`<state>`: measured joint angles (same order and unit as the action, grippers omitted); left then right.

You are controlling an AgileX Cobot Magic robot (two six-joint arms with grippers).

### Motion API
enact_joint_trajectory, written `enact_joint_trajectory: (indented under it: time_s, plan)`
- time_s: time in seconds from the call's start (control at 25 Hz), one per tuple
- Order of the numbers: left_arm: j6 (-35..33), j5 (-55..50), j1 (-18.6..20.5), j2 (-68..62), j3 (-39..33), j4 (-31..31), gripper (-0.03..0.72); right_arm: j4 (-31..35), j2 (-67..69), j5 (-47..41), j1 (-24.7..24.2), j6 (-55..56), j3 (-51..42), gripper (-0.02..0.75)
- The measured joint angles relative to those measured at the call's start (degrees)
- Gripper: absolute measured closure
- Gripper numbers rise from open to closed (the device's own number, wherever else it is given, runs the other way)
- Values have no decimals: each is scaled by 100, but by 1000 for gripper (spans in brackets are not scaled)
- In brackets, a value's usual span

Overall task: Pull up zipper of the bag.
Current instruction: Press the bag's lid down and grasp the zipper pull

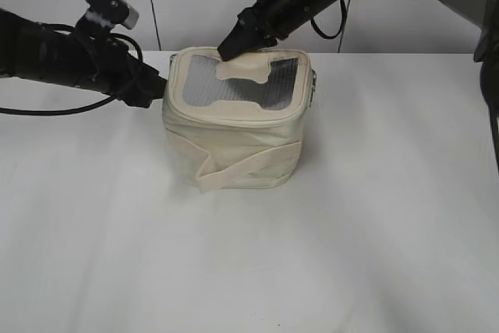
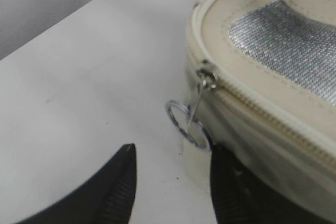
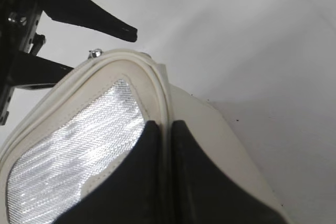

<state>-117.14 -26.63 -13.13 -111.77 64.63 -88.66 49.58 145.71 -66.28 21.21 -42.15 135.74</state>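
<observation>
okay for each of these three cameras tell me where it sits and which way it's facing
Exterior view: in front of the table, angled down at the bag; both arms show.
Left wrist view: on the left arm, low beside the bag, facing the zipper pull ring; the left gripper is open.
Right wrist view: on the right arm, looking down over the bag's lid; the right gripper is shut.
All three views share the bag.

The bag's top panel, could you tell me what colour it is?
Silvery-grey mesh top panel with a cream patch; the weave shows best in the left wrist view.
</observation>
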Motion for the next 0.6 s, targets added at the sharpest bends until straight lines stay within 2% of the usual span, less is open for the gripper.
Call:
enact_joint_trajectory:
  time_s: [0.2, 0.36, 0.6]
  plan:
    - [-465, -126, 65, -21, 0, -371, 315, -2, 0, -6, -11, 0, 0, 697]
    - [-509, 186, -13, -21, 0, -806, 315, -2, 0, 25, -11, 0, 0, 697]
    - [-716, 197, -46, -21, 0, -1017, 315, -2, 0, 25, -11, 0, 0, 697]
